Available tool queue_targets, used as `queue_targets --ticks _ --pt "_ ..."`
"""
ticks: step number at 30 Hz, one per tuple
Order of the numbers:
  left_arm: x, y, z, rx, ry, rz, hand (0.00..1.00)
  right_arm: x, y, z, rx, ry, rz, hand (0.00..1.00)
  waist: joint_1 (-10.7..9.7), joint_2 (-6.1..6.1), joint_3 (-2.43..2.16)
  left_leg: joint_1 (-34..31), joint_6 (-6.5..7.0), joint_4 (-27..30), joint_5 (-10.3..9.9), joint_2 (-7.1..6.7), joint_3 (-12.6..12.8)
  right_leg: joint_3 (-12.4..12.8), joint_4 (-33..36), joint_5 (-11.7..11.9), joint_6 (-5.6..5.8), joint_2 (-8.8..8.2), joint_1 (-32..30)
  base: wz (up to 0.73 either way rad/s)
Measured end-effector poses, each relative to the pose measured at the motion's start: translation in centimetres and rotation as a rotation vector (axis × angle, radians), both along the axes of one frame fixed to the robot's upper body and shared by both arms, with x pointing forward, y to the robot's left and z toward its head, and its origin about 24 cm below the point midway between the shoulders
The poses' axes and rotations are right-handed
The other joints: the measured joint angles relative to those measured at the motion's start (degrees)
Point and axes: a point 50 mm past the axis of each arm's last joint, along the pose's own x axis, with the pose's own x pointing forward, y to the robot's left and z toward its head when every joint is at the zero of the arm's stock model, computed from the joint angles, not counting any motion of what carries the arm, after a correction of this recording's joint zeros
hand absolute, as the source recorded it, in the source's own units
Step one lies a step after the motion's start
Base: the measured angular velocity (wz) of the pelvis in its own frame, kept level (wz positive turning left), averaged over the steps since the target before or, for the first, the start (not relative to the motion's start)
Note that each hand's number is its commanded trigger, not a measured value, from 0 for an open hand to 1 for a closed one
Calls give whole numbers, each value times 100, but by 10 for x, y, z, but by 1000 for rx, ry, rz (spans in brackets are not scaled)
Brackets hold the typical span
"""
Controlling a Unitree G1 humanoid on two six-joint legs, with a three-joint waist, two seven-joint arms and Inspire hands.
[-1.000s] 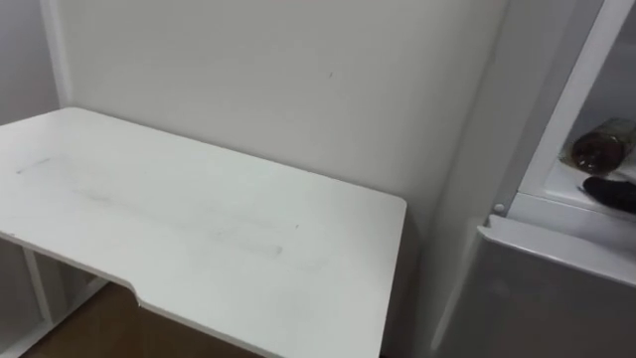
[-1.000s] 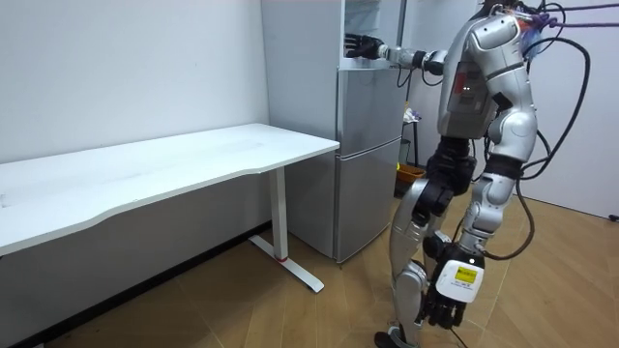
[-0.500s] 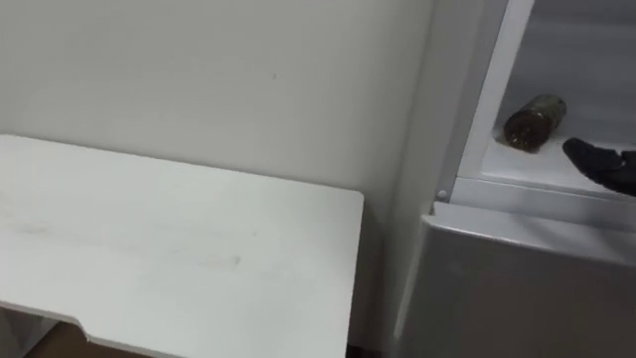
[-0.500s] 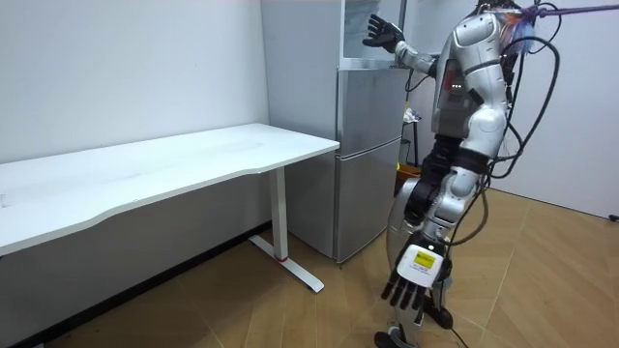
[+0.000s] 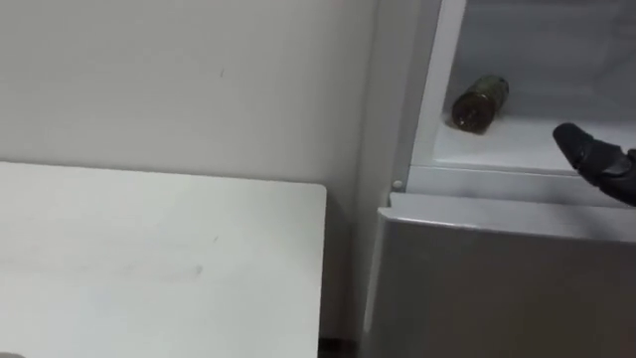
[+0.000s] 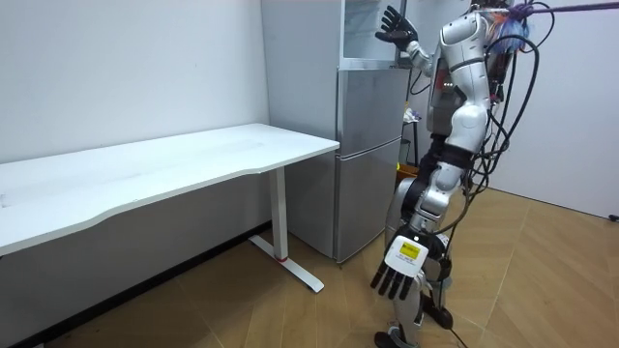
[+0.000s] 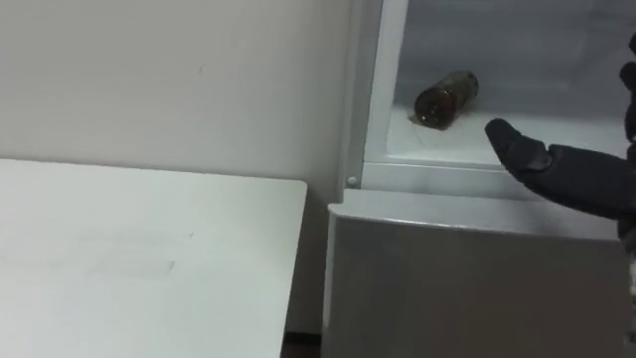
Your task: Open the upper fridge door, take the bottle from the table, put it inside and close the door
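Bottle: dark brown round bottle (image 5: 480, 102) on its side on the white upper fridge shelf (image 5: 497, 149), long axis running back and rightward.
Right hand (image 5: 599, 165): fingers spread, empty; bottle lies to its left and deeper in, apart.
Left hand (image 6: 395, 279): hanging low, fingers slack.
Judgement: placing looks done.

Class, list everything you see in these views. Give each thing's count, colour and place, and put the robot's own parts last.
dark brown round bottle: one, brown, lying on its side on the shelf of the open upper fridge compartment
tall grey metal fridge: one, grey, beside the table, lower door shut
long white flat table: one, white, against the wall
plain white wall: one, white, behind the table
wood-patterned floor: one, brown, under the table and robot
right robot hand: one, black, raised at the upper compartment's front, open, apart from the bottle
left robot hand: one, black, hanging low, open, empty
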Motion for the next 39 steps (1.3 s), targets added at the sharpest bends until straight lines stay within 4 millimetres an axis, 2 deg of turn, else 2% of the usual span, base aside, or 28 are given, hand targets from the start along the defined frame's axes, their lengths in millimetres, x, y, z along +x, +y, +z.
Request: queue_targets --ticks 6,10,16,20,27,30,33,37,39 --pt "0 -2 0 -7 -5 -1 0 -23 1 -20 166 39 150 0 -39 56 -36 28 -6 11 -13 12 79 95 -24 -3 -3 19 -3 -6" --pt "-1 -3 -1 -8 -18 -4 0 -30 -3 -34 214 77 161 0 -113 69 -28 91 -3 -6 -23 13 175 207 -8 -3 -3 23 -16 -15" --pt "-3 -13 -4 -33 -15 8 0 -45 -8 -59 260 162 112 0 -168 105 -45 69 3 48 -123 41 363 382 17 -2 6 42 -100 -16" --pt "-4 -15 -5 -32 -14 9 0 -52 -14 -85 320 249 52 0 -222 115 -49 74 7 47 -151 46 413 411 48 -10 19 36 -123 -5" --pt "-11 -22 -7 -48 3 45 0 -66 -27 -133 411 431 -73 0 -327 219 -35 93 15 29 -170 34 490 522 111 -20 34 26 -200 -6" --pt "-12 -23 -7 -51 3 48 0 -72 -35 -150 438 497 -144 0 -443 280 -59 69 28 29 -179 19 501 528 115 -28 48 10 -261 -2" --pt "-13 -24 -7 -52 5 49 0 -79 -45 -166 472 557 -227 0 -516 282 -61 78 29 33 -177 21 524 548 129 -27 47 11 -270 -4" --pt "-13 -25 -7 -55 3 51 0 -89 -56 -187 516 636 -344 0 -489 239 -59 128 29 29 -177 18 616 661 189 -55 62 11 -277 -11" --pt "-13 -24 -7 -53 -3 69 0 -101 -62 -201 551 692 -431 0 -511 200 -46 156 29 16 -177 9 623 667 188 -59 67 4 -273 0"
